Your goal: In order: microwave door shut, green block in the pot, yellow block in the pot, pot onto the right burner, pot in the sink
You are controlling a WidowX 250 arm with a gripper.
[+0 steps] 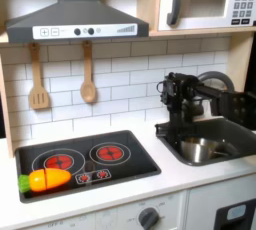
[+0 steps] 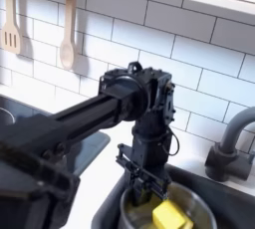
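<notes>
Second exterior view: pot [image 2: 194, 209] with yellow block [image 2: 171, 216] in sink [image 2: 239, 201], directly under parted, empty jaws.

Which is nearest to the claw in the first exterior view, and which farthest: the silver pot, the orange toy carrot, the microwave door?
Measured from the claw:
1. Shiny round silver metal pot, just below, in the sink.
2. White-framed microwave door, high above.
3. Orange toy carrot, far at the first exterior view's left.
</notes>
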